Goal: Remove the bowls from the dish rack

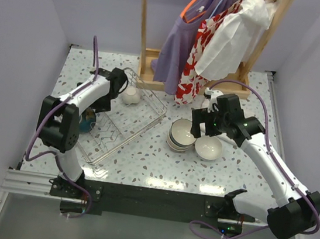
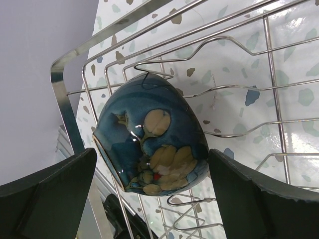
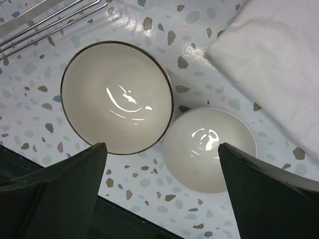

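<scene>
From above, the dish rack (image 1: 142, 120) sits slantwise on the left half of the speckled worktop (image 1: 159, 166). A pale bowl (image 1: 130, 96) rests near its far end, and a blue patterned bowl (image 1: 87, 122) sits against its left side, under the left pincer (image 1: 94, 114). Just off the rack's right corner stands a stack of bowls (image 1: 181, 135), with a white bowl (image 1: 208, 148) touching it on the right. The right pincer (image 1: 200, 130) hangs over the pair. A wooden clothes stand (image 1: 150, 59) hung with garments (image 1: 218, 39) lines the far edge.

In the left wrist view, the left pincer (image 2: 152, 159) is spread wide, with the blue patterned bowl (image 2: 149, 144) on its side between the fingers (image 2: 50, 194), leaning in the rack's corner (image 2: 65, 99).

In the right wrist view, the right pincer (image 3: 162, 147) is spread wide and holds nothing. It hangs above the dark-rimmed top bowl of the stack (image 3: 117, 97) and the white bowl (image 3: 209, 149). A white cloth (image 3: 279, 64) lies at the upper right.
</scene>
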